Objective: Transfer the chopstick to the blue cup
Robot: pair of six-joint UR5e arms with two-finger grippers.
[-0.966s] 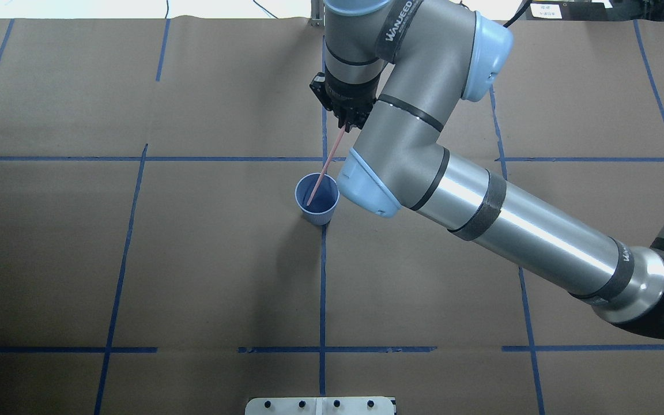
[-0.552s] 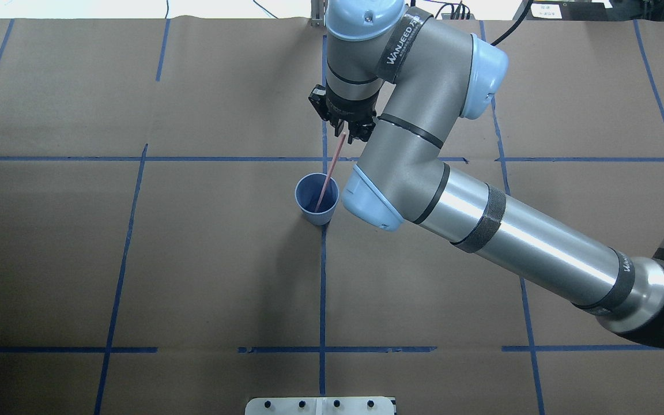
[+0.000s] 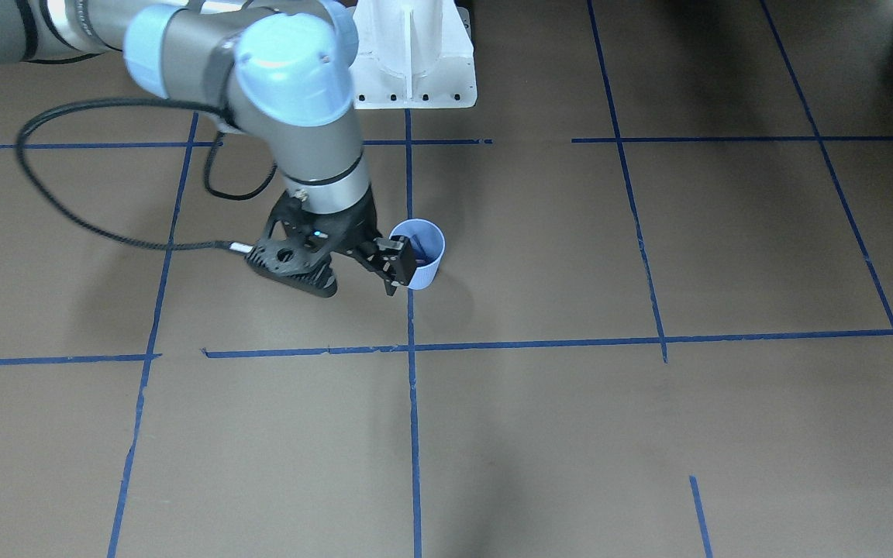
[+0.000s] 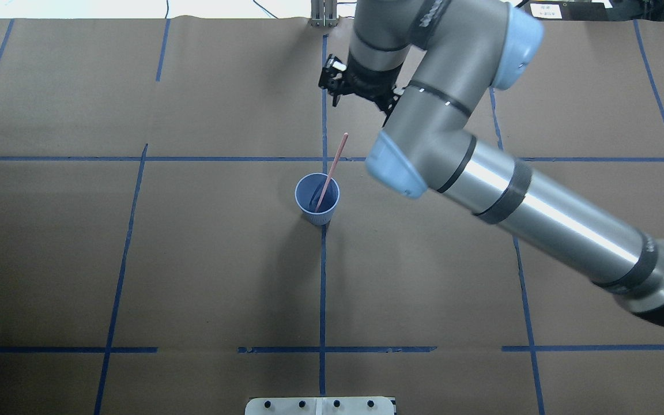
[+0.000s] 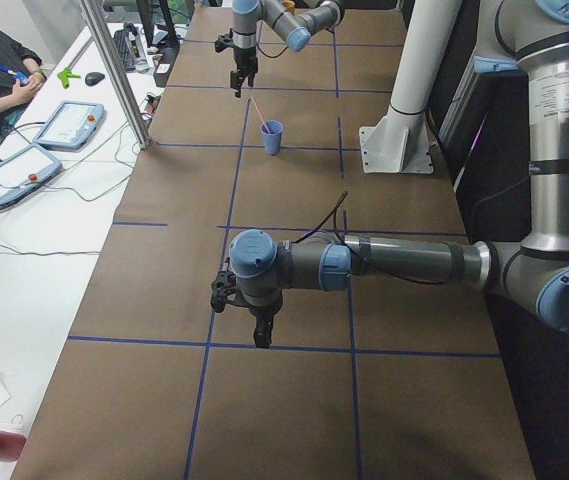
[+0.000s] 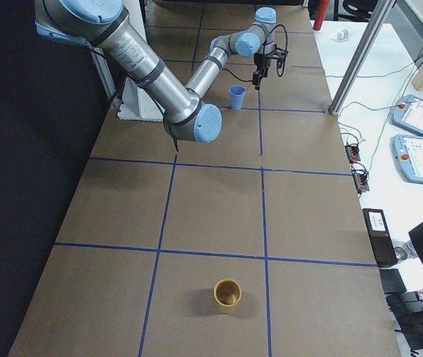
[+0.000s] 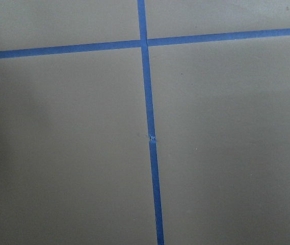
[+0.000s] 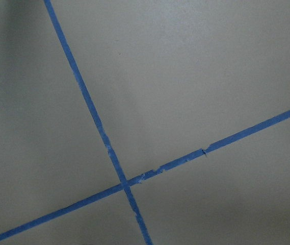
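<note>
The blue cup stands upright near the table's middle, and also shows in the front view. The pink chopstick leans in the cup, lower end inside and upper end sticking out toward the far side. My right gripper is open and empty, above and beyond the stick's top end, not touching it. In the front view my right gripper partly covers the cup. My left gripper shows only in the exterior left view, well above the table and far from the cup. I cannot tell whether it is open or shut.
A tan cup stands far from the blue cup toward the table's right end. The white arm base is at the robot's edge. A black cable loops over the table by the right arm.
My right gripper has let go of the chopstick and moved away toward the far side and right. The stick now leans free in the cup.
</note>
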